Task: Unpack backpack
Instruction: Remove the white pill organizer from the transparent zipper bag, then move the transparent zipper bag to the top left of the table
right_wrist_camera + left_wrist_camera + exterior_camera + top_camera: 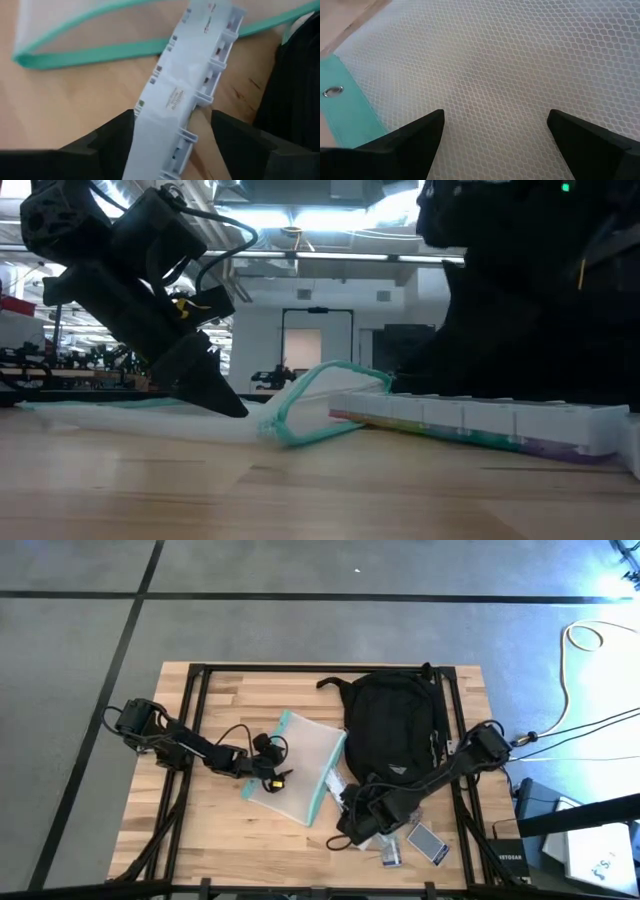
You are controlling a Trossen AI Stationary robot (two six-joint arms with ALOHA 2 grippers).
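The black backpack (395, 725) lies flat on the wooden table, right of the middle. Left of it lies a clear mesh pouch (300, 768) with a teal edge, its right edge raised in the low view (320, 395). My left gripper (495, 125) stands open on the pouch's near left part (266, 776). A long white pill box (185, 85) with coloured compartments (480, 420) lies on the table between pouch and backpack. My right gripper (172, 127) is open at the box's near end (352, 823), with a gap showing beside one finger. My left gripper has its open fingertips (228, 404) on the pouch's mesh face (490, 75), slanting down from the table's left. The pouch lies flat on the table beneath them. My right gripper has the pill box's long side close to one finger; whether they touch I cannot tell.
A small card-like case (428, 843) and another small item (390, 856) lie near the table's front right. Black frame rails (190, 710) run along the table's left and right sides. Bare wood (200, 840) shows at the front left.
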